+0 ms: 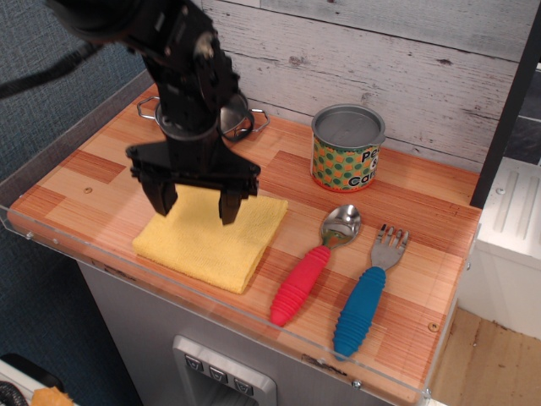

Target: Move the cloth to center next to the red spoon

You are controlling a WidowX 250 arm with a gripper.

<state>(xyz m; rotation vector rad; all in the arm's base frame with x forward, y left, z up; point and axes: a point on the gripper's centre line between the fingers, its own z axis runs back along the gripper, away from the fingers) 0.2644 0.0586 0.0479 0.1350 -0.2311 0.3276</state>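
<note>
The yellow cloth (211, 241) lies flat and folded on the wooden table, near the front edge at the centre-left. The red spoon (311, 267) lies just right of it, metal bowl pointing to the back, a small gap between them. My gripper (194, 203) is open, its two black fingers spread wide and hanging above the cloth's back half. It holds nothing. The arm hides part of the cloth's back edge.
A steel pot (221, 117) stands at the back left, partly behind the arm. A patterned tin can (347, 148) stands at the back centre. A blue-handled fork (366, 298) lies right of the spoon. A clear rim (211, 306) runs along the table's front edge.
</note>
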